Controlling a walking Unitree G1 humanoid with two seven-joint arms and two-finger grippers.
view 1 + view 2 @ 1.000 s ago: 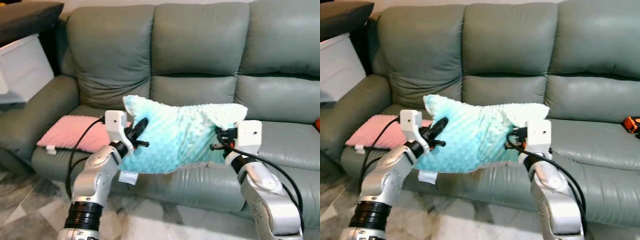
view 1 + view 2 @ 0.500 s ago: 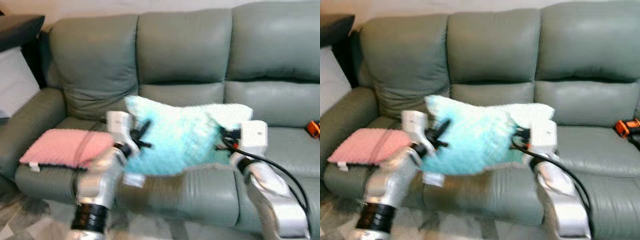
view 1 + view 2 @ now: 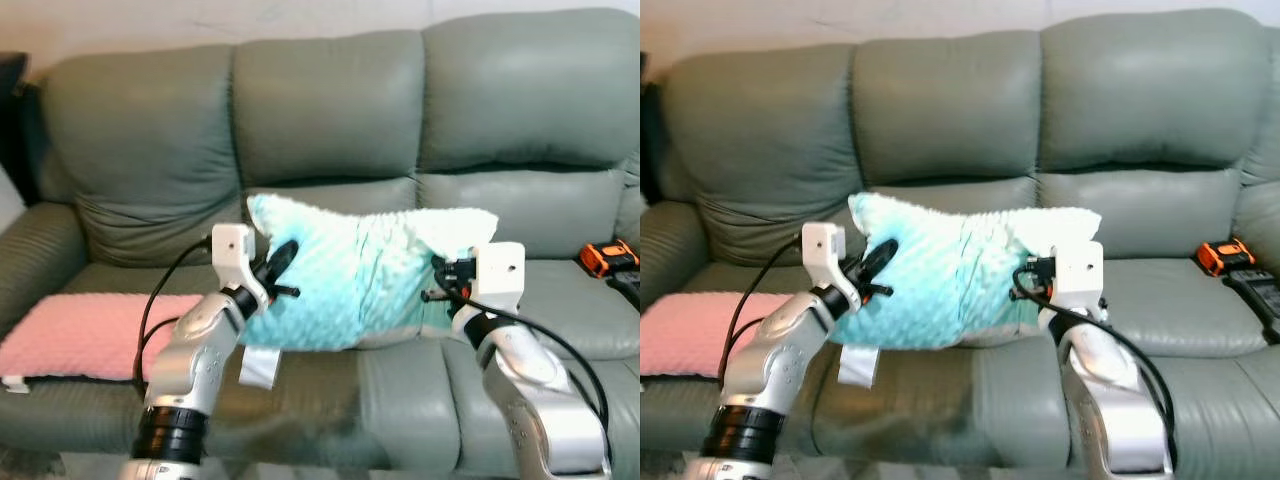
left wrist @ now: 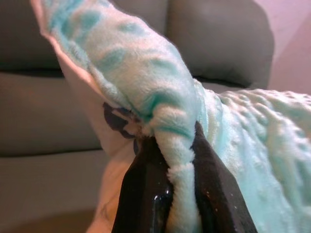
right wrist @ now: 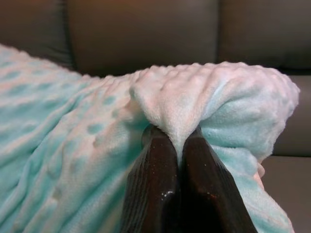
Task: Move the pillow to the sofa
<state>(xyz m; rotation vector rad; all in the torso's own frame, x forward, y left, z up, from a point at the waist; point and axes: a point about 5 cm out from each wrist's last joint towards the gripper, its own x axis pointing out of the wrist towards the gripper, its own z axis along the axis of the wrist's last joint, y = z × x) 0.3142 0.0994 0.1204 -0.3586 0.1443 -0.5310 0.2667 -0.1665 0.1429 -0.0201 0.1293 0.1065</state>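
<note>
Both grippers are clamped on the pillow (image 3: 355, 280): the left gripper (image 3: 278, 268) pinches its left edge, the right gripper (image 3: 440, 282) its right corner. The pillow hangs above the sofa (image 3: 330, 130) middle seat. Compared with a second ago, the view has shifted rightward, so the pink mat (image 3: 75, 335) now lies farther left; release looks near.

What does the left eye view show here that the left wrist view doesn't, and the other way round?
Left eye view alone: the pink cushion on the left seat, the orange tool at the far right of the sofa, and the right gripper pinching the pillow's other edge. Left wrist view alone: a close look at the fold clamped between the black fingers, with a dark print on the pillow's white underside. Both share the aqua pillow, the left gripper and grey cushions.
</note>
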